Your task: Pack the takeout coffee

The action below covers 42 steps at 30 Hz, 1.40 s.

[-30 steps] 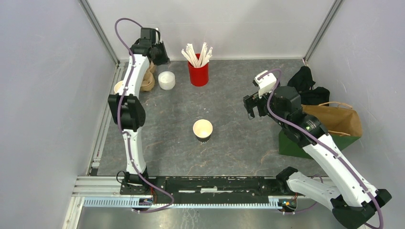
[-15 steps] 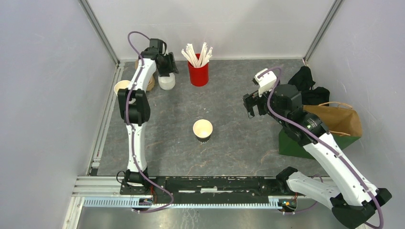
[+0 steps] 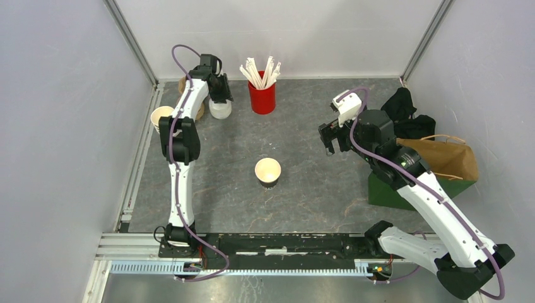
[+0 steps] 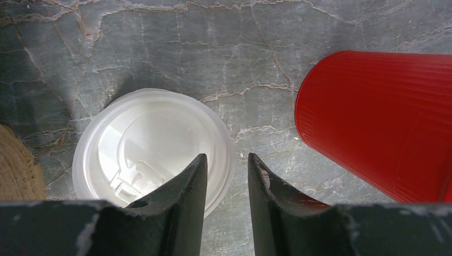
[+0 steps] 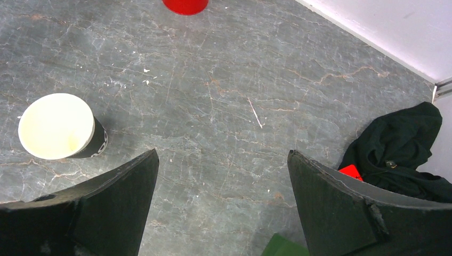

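Left wrist: we see left gripper (image 4: 226, 157) slightly apart over lids (image 4: 144, 138), far-left corner of table (image 3: 303, 189); gap unreadable from top. Right gripper (image 5: 222, 153) wide apart.

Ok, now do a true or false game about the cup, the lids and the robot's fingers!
1. The cup in the middle of the table has a lid on. False: it is open on top, and its cream inside shows.
2. White sticks stand in the red holder. True.
3. The right fingers are holding the cup. False: they are spread wide with nothing between them, and the cup stands apart from them.
4. The left fingers are above the white lids. True.
5. The brown paper bag is on the robot's left side. False: it is on the right side.
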Tool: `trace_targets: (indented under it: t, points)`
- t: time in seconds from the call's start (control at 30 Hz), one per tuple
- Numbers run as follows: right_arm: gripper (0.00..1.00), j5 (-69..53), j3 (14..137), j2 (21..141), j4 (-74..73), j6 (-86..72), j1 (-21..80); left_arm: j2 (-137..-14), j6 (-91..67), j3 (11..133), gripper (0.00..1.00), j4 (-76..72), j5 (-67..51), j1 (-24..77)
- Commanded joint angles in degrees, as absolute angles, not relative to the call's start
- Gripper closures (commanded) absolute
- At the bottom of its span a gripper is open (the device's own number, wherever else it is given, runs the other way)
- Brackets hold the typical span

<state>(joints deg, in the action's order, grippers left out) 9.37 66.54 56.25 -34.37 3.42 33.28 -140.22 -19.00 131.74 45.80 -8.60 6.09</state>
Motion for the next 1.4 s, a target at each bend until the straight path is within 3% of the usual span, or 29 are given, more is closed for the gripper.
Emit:
trace_targets:
  t: [0.0,0.43,1.03,1.37]
  points:
    - [0.02,10.6,68.8,56.3,-33.0,4.0,33.6,-141.4,-18.5,134.6,0.6,44.1,-8.4,6.1]
    - [0.02,10.6,68.2,56.2,-32.8,3.9,33.5,-142.0,-18.5,134.5,0.69,43.9,-8.0,6.1]
    - [0.02,9.8,67.9,55.7,-32.6,3.3,33.6,-140.2,-17.2,135.7,0.97,45.7,-7.1,6.1]
    - [0.02,9.8,67.7,55.5,-32.5,3.3,33.5,-138.5,-16.7,135.4,0.98,46.3,-6.5,6.1]
